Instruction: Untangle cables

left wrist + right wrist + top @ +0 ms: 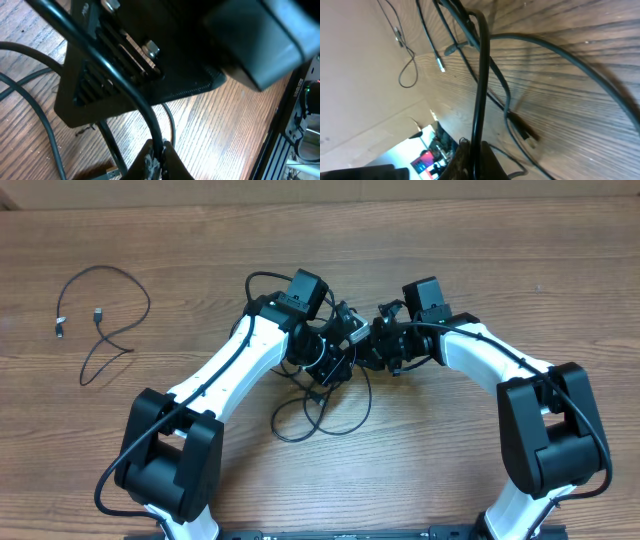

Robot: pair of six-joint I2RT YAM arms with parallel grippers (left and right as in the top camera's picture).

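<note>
One loose cable [100, 315] lies in an open loop on the far left of the wooden surface [200, 240]. Its two small plugs sit close together, well apart from everything else. In the middle, my left fingers [144, 165] are clenched on a thin black cord of the tangle [320, 405], which sprawls on the surface just near of both wrists. Right of that, my right fingers [490, 162] pinch another stretch of cord. The cords look light, limp and smooth, so I judge a hold close to a plug or a crossing best. I count one loose cable. The tangle seems to hold two, though I cannot be sure.
</note>
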